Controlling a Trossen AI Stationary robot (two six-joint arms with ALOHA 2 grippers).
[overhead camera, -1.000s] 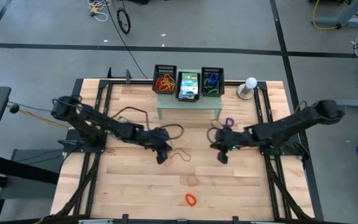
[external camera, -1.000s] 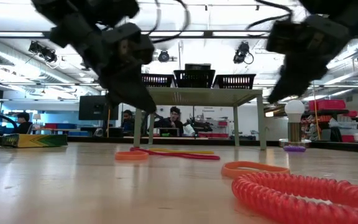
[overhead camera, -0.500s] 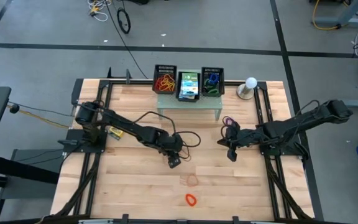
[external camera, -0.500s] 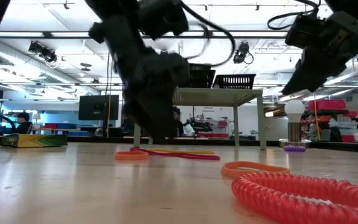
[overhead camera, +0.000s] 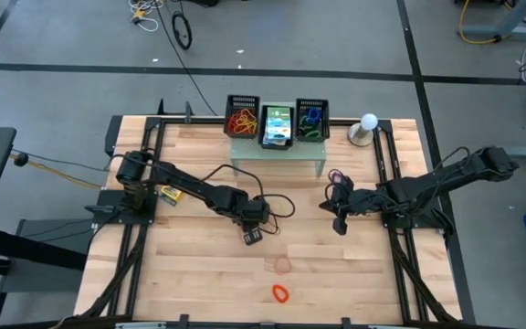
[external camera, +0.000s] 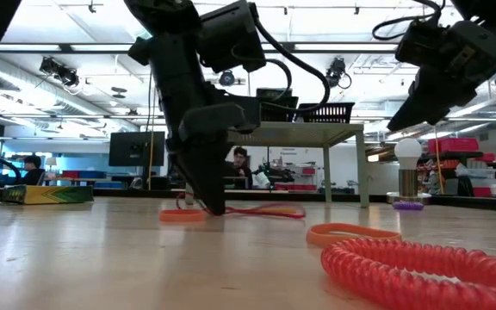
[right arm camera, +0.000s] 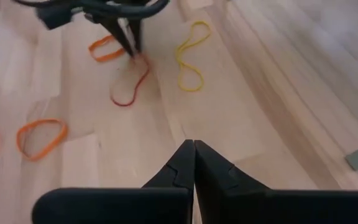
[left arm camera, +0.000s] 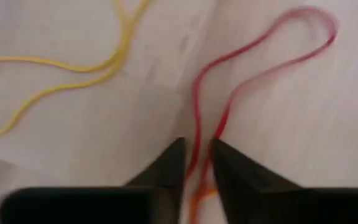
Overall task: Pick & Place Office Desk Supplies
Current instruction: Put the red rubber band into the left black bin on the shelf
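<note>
Looking straight down, I count two arms over one wooden table (overhead camera: 190, 292). At top centre, three dark bins sit side by side on one pale green stand (overhead camera: 277, 157): the left bin (overhead camera: 242, 119) holds red and orange loops, the middle bin (overhead camera: 277, 124) holds printed boxes, and the right bin (overhead camera: 311, 119) holds blue and green loops. One white ball-topped object (overhead camera: 367, 123) stands to their right.

Loose on the table I count one red band (right arm camera: 129, 87), one yellow band (right arm camera: 190, 56), two orange bands (right arm camera: 107, 48) (right arm camera: 40, 137), one purple band (overhead camera: 337, 177) and one thick red coil (overhead camera: 279, 293). One yellow-and-green box (overhead camera: 168, 193) lies at middle left, near the left arm's base.

The red band is a thin loop, pinched into a long narrow shape, flat on the wood at frame centre. The left gripper (left arm camera: 196, 158) is down on it, fingers a narrow gap apart and straddling both strands. The right gripper (right arm camera: 193, 155) hangs above the table right of centre, fingers pressed together with nothing between them.

The lower third of the frame is mostly open wood, with only the coil and one orange band. Dark rails run down the table's left and right sides
</note>
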